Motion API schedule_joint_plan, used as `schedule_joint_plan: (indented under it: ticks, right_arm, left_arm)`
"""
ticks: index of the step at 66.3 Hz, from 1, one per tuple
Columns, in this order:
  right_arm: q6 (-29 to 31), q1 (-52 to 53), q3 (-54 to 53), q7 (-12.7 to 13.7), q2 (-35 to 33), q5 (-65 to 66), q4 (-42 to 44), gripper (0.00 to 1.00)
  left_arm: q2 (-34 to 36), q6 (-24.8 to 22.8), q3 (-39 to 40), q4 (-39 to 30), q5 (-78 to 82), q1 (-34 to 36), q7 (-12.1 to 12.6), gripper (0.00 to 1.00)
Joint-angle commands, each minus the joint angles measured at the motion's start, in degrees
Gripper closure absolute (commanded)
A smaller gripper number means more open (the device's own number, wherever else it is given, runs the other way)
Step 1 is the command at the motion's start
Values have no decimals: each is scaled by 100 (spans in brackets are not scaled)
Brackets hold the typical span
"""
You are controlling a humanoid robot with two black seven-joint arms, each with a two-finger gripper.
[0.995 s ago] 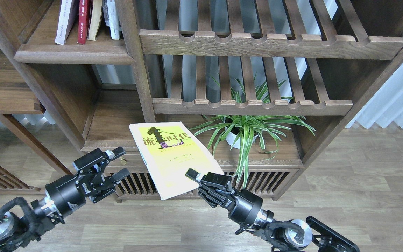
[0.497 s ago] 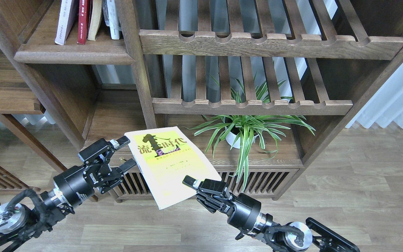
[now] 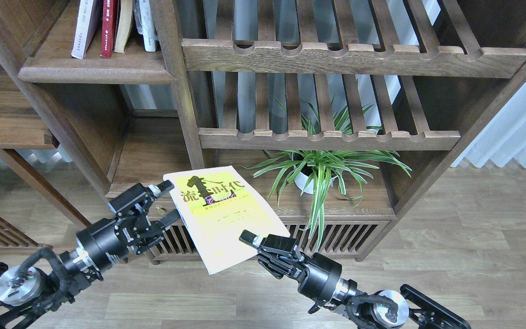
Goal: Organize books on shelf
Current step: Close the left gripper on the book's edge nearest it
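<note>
Compared with half a second ago, the left gripper (image 3: 168, 201) has moved a little further to the right and now reaches the left edge of the yellow-green book (image 3: 219, 212); its jaws stand wide, one finger above and one below that edge, and I cannot tell if they already touch it. The book itself has hardly shifted. The right gripper (image 3: 250, 239) stays clamped on the lower right corner of the book, so its jaws are closed on the cover, and the book hangs tilted in the air in front of the low cabinet (image 3: 336, 228), not on any shelf. There is one book in the grippers. On the shelf (image 3: 94, 68) at the upper left I count four upright books (image 3: 112, 27): a white one, a dark red one, a cream one and one more pale one at the right, all leaning close together. There are two slatted racks (image 3: 331, 59) to the right of this shelf, one above the other, and one potted plant (image 3: 320, 171) stands under the lower rack, just right of the held book.
</note>
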State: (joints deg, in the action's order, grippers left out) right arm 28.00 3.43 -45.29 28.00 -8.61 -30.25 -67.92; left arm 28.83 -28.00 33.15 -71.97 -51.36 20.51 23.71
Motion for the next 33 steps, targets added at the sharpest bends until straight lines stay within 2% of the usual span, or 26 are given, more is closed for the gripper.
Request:
schedule_joint_plan:
  ticks: [1,33]
  right_arm:
    - [0,-9,2,0,0,72,-10,91]
    - [0,-26,2,0,0,107,-10,90]
  left_arm:
    - [-228,0,42,218,12,14,-6,1]
    - [-501,0,43,376,249,32,11,2]
